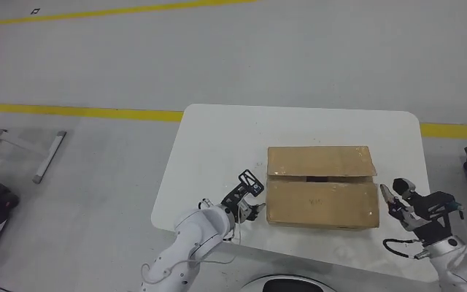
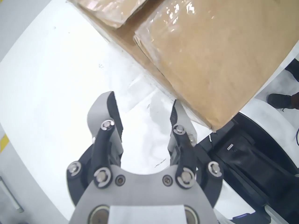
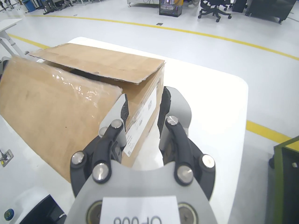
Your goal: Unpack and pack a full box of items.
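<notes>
— Where's the box (image 1: 321, 186) relative to the left gripper (image 2: 143, 103)?
— Just ahead of its fingertips, near corner close to one finger. Fingers spread, nothing between them.
— And the right gripper (image 3: 144, 99)?
— Also spread and empty. The box's labelled end stands right before it, the box resting on the white table (image 1: 219, 146)

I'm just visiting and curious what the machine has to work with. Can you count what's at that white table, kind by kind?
Cardboard box: 1
Claws: 2, the left claw and the right claw, both open
White table: 1
Total: 4
</notes>
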### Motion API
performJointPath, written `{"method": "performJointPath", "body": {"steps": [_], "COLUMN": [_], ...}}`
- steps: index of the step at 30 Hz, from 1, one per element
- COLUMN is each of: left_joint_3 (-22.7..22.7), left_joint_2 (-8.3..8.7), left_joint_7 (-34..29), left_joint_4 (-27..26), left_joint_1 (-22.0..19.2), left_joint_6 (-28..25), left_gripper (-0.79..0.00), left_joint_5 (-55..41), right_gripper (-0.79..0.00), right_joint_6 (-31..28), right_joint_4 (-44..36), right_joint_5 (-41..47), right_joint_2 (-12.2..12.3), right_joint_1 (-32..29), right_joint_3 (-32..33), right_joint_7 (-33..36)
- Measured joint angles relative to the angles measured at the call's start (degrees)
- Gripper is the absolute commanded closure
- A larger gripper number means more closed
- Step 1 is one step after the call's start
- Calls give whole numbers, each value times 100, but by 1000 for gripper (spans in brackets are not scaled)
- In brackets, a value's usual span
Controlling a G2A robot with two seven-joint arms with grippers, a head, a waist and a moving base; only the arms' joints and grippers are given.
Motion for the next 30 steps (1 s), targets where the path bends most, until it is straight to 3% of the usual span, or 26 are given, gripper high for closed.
{"method": "performJointPath", "body": {"steps": [5, 9, 15, 23, 30], "left_joint_3": [-414, -687, -832, -830, -830], "left_joint_2": [78, 125, 146, 146, 146], "left_joint_7": [-87, -118, -171, -170, -170], "left_joint_4": [-314, -426, -449, -449, -449], "left_joint_1": [316, 558, 753, 750, 750], "left_joint_6": [75, 152, 459, 451, 451], "left_gripper": [-785, -785, -785, -785, -785], "left_joint_5": [-5, -18, 185, 176, 176], "right_gripper": [0, 0, 0, 0, 0], "right_joint_6": [-33, -145, -268, -98, 6], "right_joint_4": [-524, -932, -784, 410, 1003], "right_joint_5": [275, 362, -211, -1148, -1193], "right_joint_2": [-6, -8, -33, -173, -259], "right_joint_1": [51, 379, 1221, 2327, 2757], "right_joint_3": [502, 437, -596, -2121, -2515], "right_joint_7": [-3, 270, 790, 891, 1005]}}
